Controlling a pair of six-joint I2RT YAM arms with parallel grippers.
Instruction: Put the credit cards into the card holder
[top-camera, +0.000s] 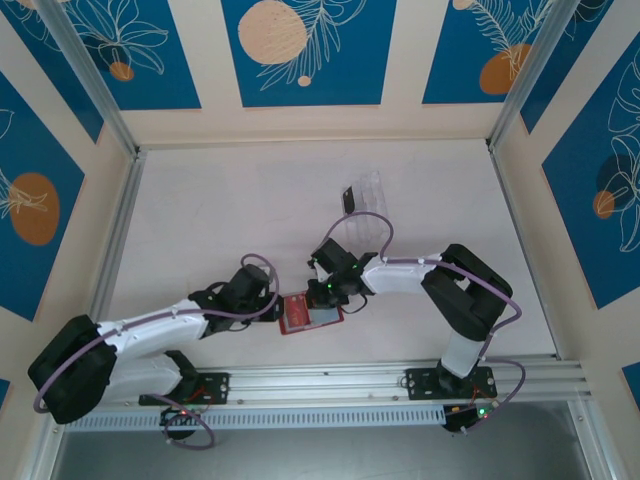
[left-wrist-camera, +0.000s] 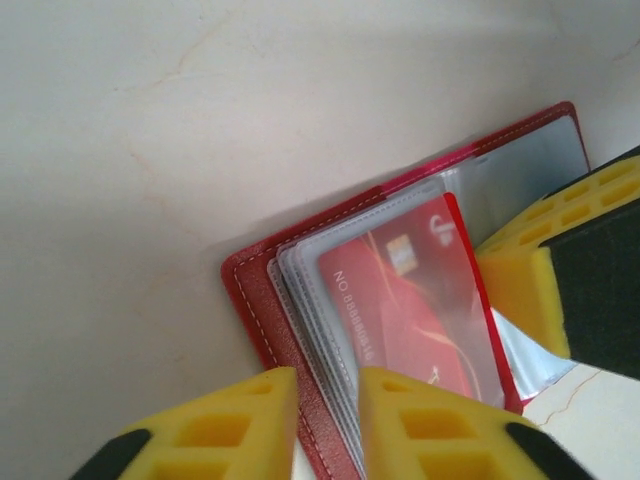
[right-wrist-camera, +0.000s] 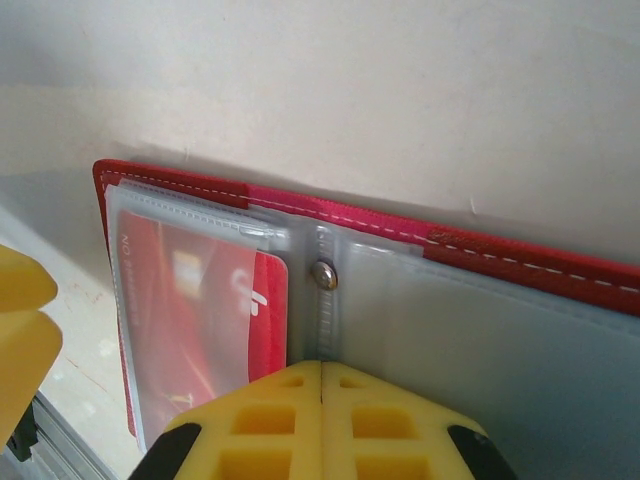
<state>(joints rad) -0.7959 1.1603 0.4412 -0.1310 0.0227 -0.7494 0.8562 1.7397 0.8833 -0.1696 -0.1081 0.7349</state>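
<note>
The red card holder (top-camera: 300, 316) lies open on the table between my two grippers. A red credit card (left-wrist-camera: 420, 310) sits inside one of its greyish clear sleeves (right-wrist-camera: 480, 340), and the same card (right-wrist-camera: 190, 320) lies left of the rivet. My left gripper (left-wrist-camera: 328, 385) straddles the holder's edge, its yellow fingers (left-wrist-camera: 210, 425) still slightly open over the red cover and sleeve stack. My right gripper (right-wrist-camera: 321, 368) is shut, its tips together, resting on the sleeves' centre seam just below the rivet (right-wrist-camera: 322, 275). No black or blue card is visible near the holder.
A clear plastic compartment tray (top-camera: 368, 192) stands further back on the table, with a small dark object (top-camera: 347, 199) at its left side. An aluminium rail (top-camera: 380, 378) runs along the near edge just in front of the holder.
</note>
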